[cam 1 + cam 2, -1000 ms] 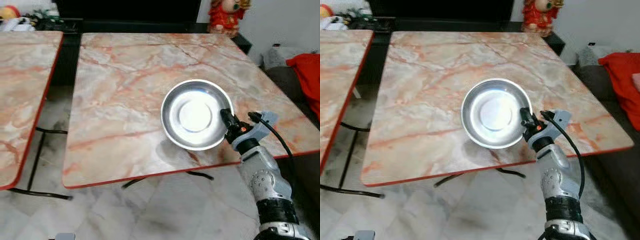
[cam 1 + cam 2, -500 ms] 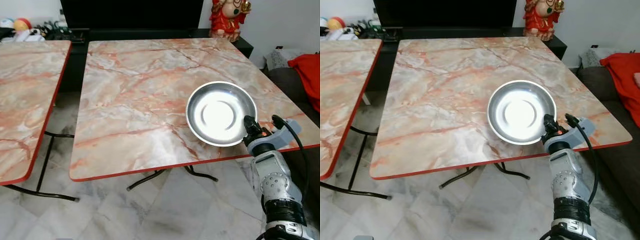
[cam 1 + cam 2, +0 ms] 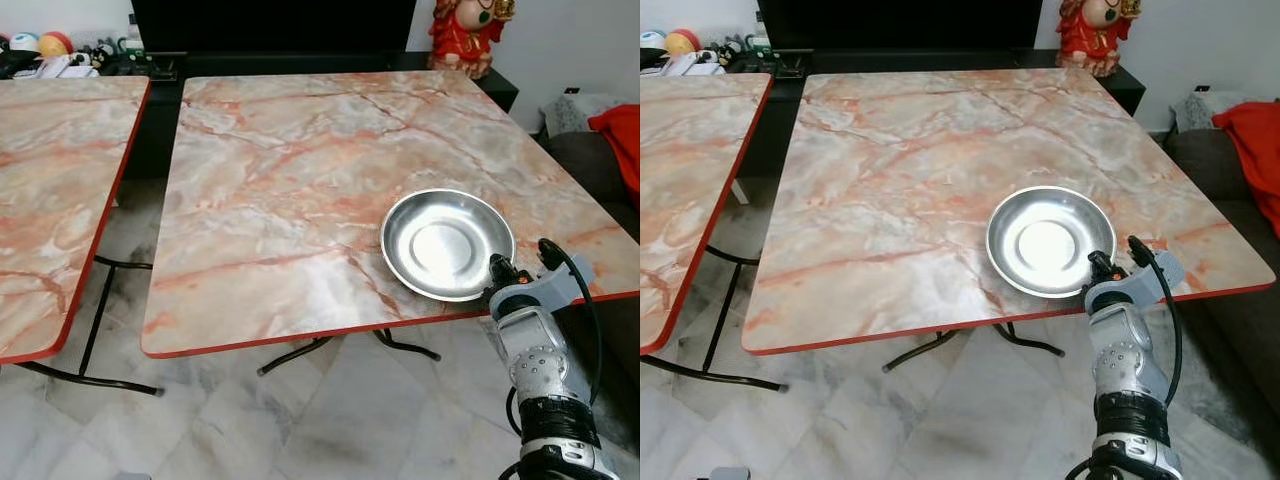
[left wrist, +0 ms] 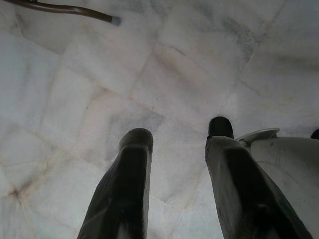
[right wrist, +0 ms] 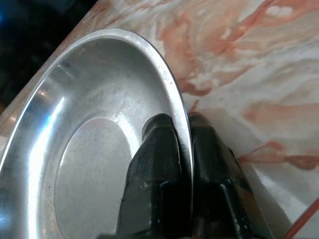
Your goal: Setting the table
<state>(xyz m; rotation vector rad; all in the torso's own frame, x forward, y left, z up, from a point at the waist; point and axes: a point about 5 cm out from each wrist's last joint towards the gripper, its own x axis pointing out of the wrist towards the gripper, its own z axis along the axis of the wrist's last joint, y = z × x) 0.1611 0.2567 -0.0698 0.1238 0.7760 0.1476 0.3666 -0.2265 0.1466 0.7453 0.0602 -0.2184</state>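
Right hand (image 5: 182,144) pinches the steel bowl's (image 3: 447,243) rim at its 5 o'clock, near the marble table's (image 3: 290,160) red edge; left hand (image 4: 177,149) hangs released above pale floor tiles (image 4: 164,64).

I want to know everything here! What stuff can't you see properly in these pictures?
- Whether the metal plate sits flat on the table or is lifted: the right gripper pinches its rim, and the eye views don't settle it.
- The red figurine: its top is cut off by the picture's edge.
- The small things at the far left: too small to name.
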